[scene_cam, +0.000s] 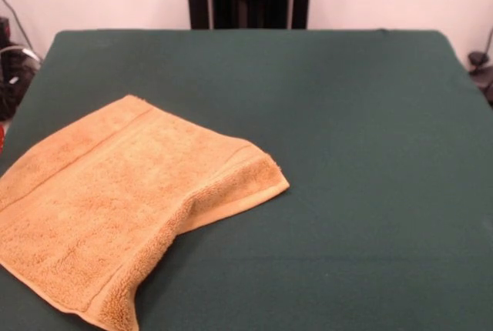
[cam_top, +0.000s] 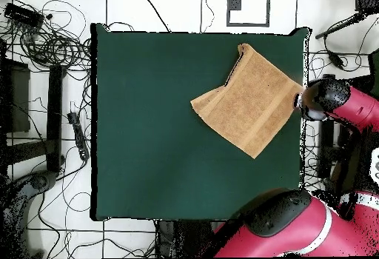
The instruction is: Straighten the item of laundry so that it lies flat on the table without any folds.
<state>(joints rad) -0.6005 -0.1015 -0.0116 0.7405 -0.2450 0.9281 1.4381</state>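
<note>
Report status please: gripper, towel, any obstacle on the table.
Gripper visible only in the overhead view; arm off the table edge beside the towel. Towel not flat, one corner folded over. Table holds nothing else.

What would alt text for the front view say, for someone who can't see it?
A golden-orange towel lies at the near left of a dark green table, one edge folded over, so it is not yet flat. The rest of the table is bare, and no claw shows in this view.
</note>
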